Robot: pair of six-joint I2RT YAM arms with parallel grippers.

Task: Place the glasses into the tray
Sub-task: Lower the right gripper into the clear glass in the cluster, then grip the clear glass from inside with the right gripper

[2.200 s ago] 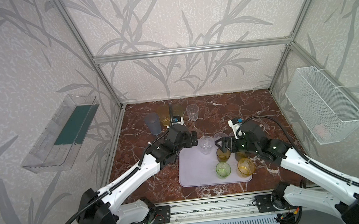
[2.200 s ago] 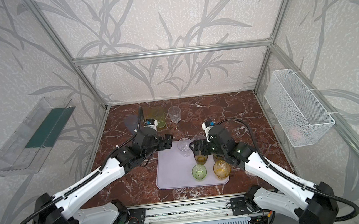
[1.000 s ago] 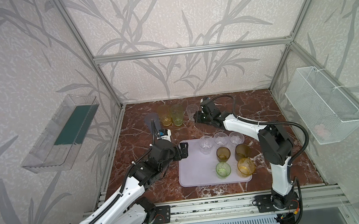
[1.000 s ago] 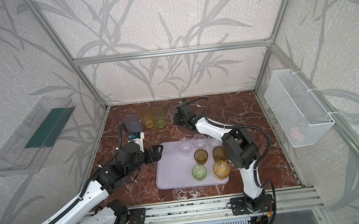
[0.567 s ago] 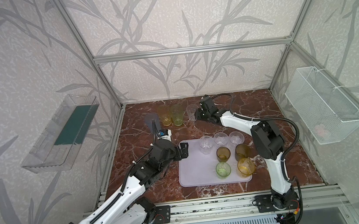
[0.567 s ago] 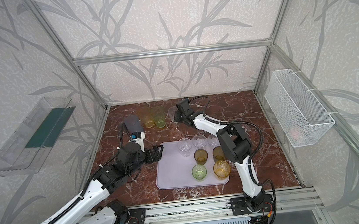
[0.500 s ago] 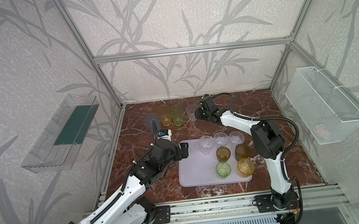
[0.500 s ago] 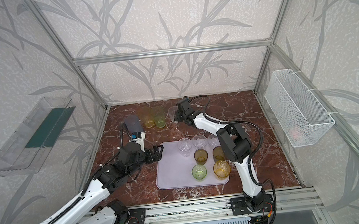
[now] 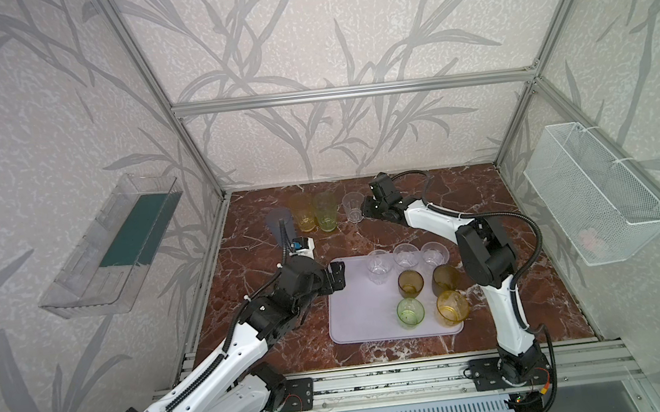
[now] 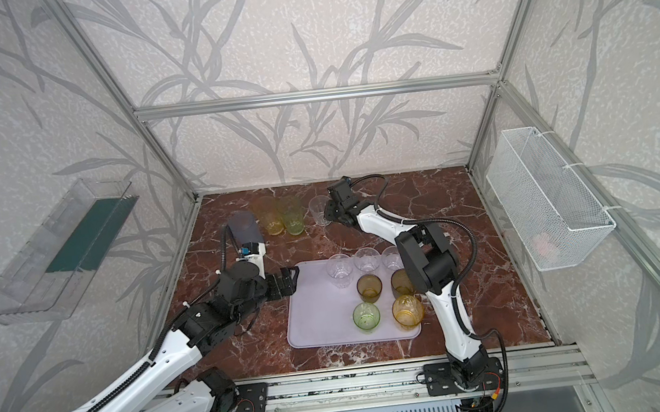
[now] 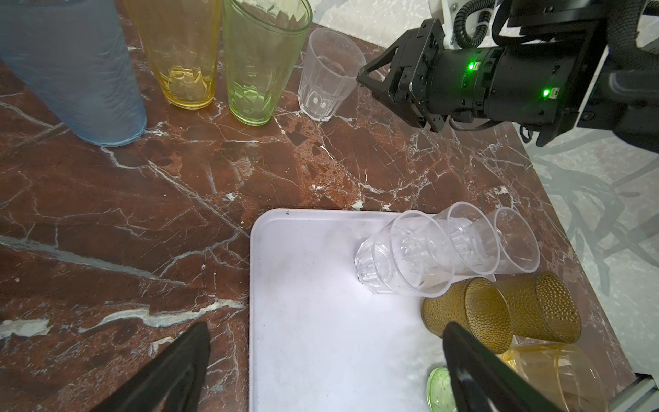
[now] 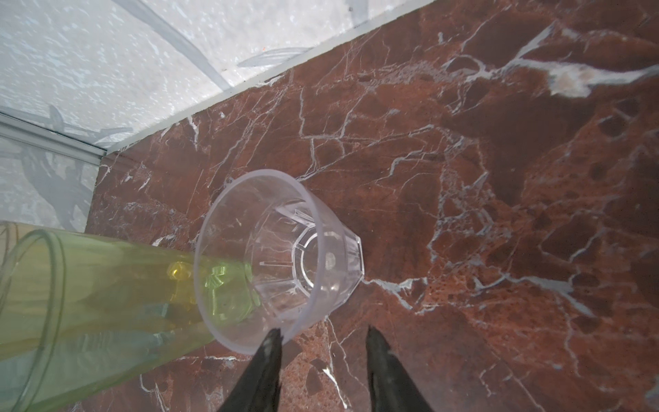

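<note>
The lilac tray [image 9: 356, 317] [image 10: 319, 321] [image 11: 321, 303] holds several glasses: three clear ones [image 9: 405, 255], two olive-brown [image 9: 410, 283], a green [image 9: 410, 311] and an amber [image 9: 452, 307]. Four more glasses stand on the marble at the back: a tall blue-grey [image 9: 279, 220], a tall yellow [image 9: 302, 212], a tall green [image 9: 325, 211] and a small clear tumbler [image 9: 352, 206] [image 12: 278, 257]. My right gripper [image 9: 364, 211] [image 12: 322, 333] is open just right of that tumbler, one fingertip at its rim, nothing between the fingers. My left gripper [image 9: 337, 275] [image 11: 325, 327] hangs wide open over the tray's left edge, holding nothing.
A white wire basket [image 9: 594, 196] hangs on the right wall and a clear bin with a green bottom [image 9: 115, 246] on the left wall. The back wall stands close behind the row of glasses. The right arm's elbow [image 9: 486, 257] rises beside the tray's right side.
The right arm left the tray and swung to the back beside the clear tumbler, shifting only slightly over the last second. The left arm drew back toward the front and now holds still.
</note>
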